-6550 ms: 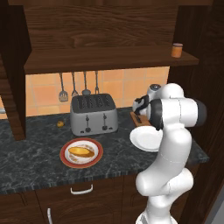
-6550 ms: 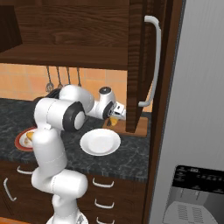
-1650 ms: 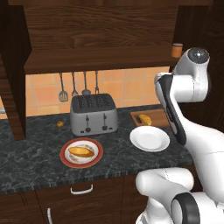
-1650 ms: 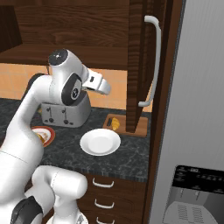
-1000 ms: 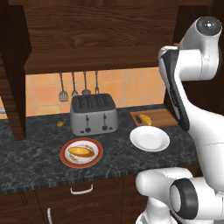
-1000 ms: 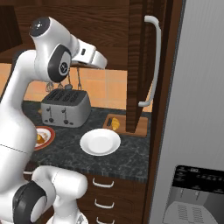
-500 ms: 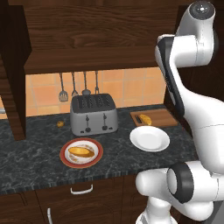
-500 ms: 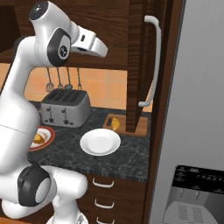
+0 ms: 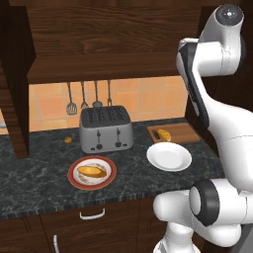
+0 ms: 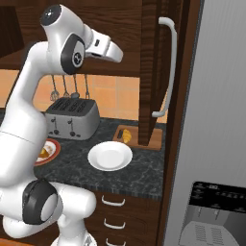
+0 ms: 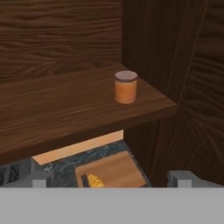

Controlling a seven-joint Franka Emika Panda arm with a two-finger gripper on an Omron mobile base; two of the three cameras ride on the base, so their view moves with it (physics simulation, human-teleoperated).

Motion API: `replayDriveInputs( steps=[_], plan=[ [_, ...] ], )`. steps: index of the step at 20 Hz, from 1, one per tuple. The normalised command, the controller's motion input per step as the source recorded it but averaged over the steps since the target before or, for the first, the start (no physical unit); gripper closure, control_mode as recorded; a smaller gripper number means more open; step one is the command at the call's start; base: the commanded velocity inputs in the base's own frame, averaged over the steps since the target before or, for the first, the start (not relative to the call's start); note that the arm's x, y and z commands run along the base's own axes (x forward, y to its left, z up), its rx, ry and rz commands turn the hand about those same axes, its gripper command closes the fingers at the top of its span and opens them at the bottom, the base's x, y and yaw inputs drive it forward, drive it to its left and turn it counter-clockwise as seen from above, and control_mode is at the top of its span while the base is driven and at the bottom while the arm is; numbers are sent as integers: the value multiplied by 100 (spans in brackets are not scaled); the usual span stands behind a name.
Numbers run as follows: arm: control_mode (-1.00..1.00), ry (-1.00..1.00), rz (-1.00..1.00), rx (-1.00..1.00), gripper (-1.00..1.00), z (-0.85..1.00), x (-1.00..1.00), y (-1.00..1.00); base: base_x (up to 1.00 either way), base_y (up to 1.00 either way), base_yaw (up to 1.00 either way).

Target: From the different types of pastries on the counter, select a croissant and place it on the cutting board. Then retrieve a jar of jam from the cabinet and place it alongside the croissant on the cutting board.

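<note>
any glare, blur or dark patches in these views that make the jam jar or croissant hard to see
Hand view: the small orange jar with a brownish lid is sharp and evenly lit on the dark wooden shelf plank, no glare. Left base view: the small golden croissant is clear on the light-brown wooden cutting board, though tiny. Right base view: the board sits in dim shade beside the dark open cabinet door.
</note>
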Motion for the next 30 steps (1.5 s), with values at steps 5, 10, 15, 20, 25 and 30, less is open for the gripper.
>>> replayDriveInputs(
  steps=[5,10,15,20,25,30],
  plan=[
    [-100,-3,0,0,-100,-9,39,-5,0,0,0],
    [-100,-4,0,0,-100,0,47,-17,0,0,0],
    [-100,-2,-4,4,-100,0,18,-15,0,0,0],
    [-100,0,-6,5,-100,0,11,-23,0,0,0],
    [-100,0,-6,0,-100,0,22,-23,0,0,0],
    [-100,0,-3,0,-100,-11,22,-7,0,0,0]
  ],
)
